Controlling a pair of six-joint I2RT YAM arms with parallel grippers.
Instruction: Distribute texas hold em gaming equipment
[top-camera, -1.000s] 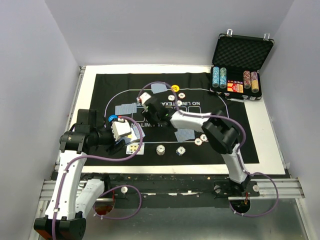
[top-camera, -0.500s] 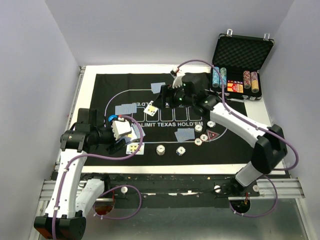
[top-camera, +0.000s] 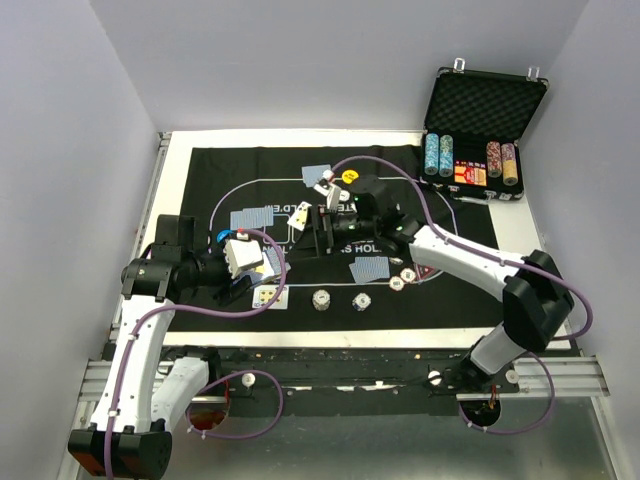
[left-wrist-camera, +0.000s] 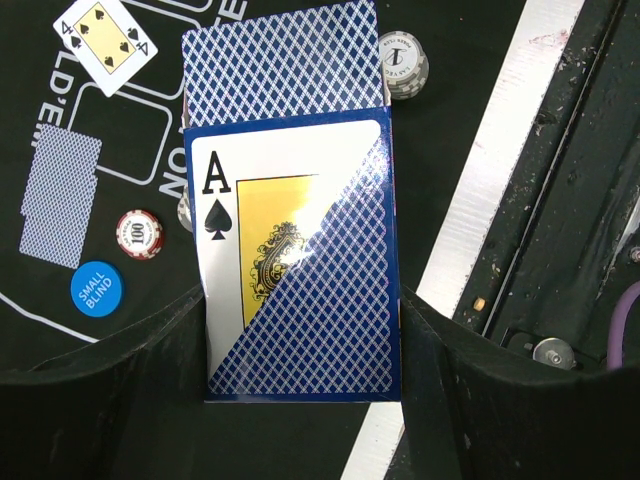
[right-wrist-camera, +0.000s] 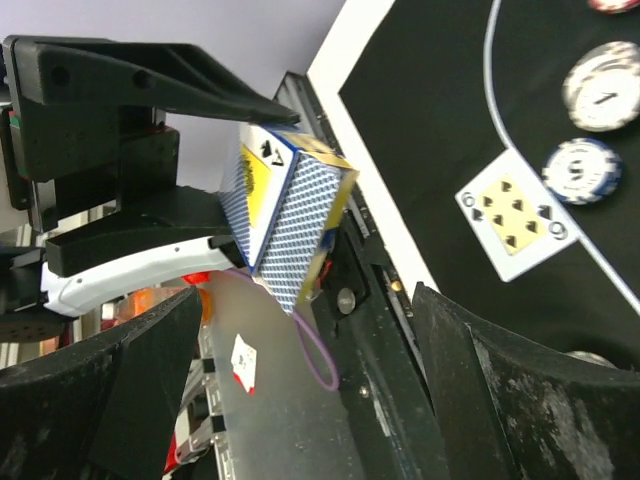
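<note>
Left gripper (left-wrist-camera: 300, 340) stays clamped on the deck box (left-wrist-camera: 300, 250), over the desk's (top-camera: 540, 262) near-left. The right gripper (right-wrist-camera: 310, 300), spread and empty, has swung back toward it, likely for the next card.

The blue-patterned deck box (left-wrist-camera: 300, 260), with an ace of spades on its face and cards sticking out of its top, is gripped upright by the left gripper (left-wrist-camera: 302, 320). Left of the box lie a face-up four of spades (left-wrist-camera: 105, 42), overlapping face-down cards (left-wrist-camera: 60, 195), a speckled 100 chip (left-wrist-camera: 139, 233) and a blue small-blind disc (left-wrist-camera: 98, 289).
</note>
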